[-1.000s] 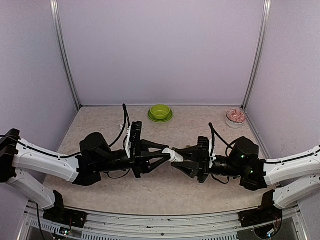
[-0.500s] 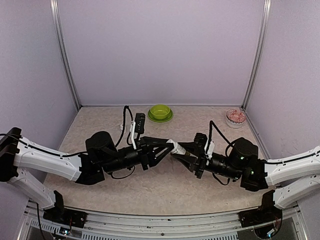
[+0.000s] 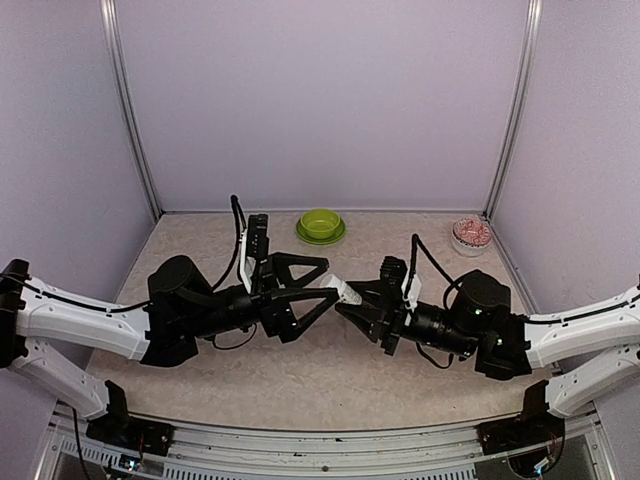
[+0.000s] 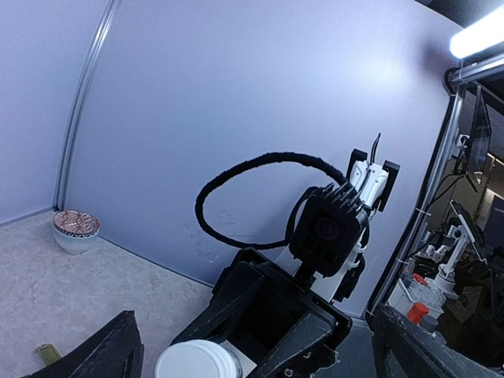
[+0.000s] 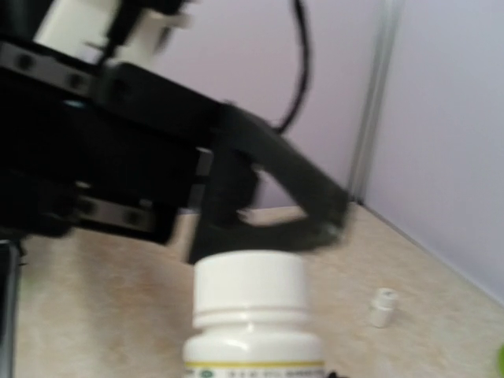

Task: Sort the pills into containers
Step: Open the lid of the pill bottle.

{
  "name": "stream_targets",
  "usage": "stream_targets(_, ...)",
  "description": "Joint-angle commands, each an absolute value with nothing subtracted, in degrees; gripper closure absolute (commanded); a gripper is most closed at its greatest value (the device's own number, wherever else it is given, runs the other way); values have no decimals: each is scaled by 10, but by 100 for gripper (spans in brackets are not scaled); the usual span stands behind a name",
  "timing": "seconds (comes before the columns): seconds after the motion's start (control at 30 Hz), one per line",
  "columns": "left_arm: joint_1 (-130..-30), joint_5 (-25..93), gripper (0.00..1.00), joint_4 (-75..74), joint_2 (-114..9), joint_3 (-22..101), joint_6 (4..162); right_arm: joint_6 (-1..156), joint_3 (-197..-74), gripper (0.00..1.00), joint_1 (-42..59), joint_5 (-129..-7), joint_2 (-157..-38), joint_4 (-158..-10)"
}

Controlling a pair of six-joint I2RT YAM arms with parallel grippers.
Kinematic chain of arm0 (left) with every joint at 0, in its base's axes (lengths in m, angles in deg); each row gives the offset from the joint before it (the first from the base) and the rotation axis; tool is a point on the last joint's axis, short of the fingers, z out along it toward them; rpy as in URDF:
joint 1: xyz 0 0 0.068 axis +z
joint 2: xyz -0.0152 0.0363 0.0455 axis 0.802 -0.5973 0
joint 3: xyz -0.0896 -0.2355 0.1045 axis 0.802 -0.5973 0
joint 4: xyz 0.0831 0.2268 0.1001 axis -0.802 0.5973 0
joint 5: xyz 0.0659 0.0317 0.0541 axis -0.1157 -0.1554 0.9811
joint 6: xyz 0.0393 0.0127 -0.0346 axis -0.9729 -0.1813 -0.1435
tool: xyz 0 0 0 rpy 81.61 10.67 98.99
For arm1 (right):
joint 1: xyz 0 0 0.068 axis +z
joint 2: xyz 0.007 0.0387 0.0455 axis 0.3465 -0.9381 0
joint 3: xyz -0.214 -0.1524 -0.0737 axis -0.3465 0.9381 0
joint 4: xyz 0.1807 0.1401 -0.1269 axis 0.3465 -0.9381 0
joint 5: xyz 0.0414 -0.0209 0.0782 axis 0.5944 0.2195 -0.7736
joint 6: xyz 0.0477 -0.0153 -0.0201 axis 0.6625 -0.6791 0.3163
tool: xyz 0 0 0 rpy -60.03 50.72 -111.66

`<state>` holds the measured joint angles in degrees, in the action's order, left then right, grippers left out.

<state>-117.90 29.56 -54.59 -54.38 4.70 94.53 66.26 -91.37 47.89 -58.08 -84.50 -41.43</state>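
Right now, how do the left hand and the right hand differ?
The left hand has its fingers spread wide and grips nothing; the right hand is shut. The right hand holds the white bottle by its body; the left hand only brackets the capped end, with a finger on either side. Shared: both are black, point tip to tip, and meet over the middle of the table.

I work inside a lab test booth: plain lilac wall panels (image 3: 320, 100) held by aluminium posts (image 3: 130, 110) box in my speckled desk (image 3: 320, 375), and past the frame I see a strip light (image 4: 479, 35), a screen (image 4: 479, 126) and cluttered equipment (image 4: 441, 276).
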Motion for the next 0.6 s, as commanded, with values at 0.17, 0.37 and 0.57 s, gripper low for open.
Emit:
stream_targets(0.17,-1166,178,4,-606,-586,38,930,701,-946,79,497,-619,-890,-386)
stream_targets(0.37,-1166,181,7,-626,-585,24,911,717,-950,79,497,-589,-904,-389)
stream_targets(0.57,-1166,200,7,-625,-577,13,904,727,-942,79,497,-525,-897,-394)
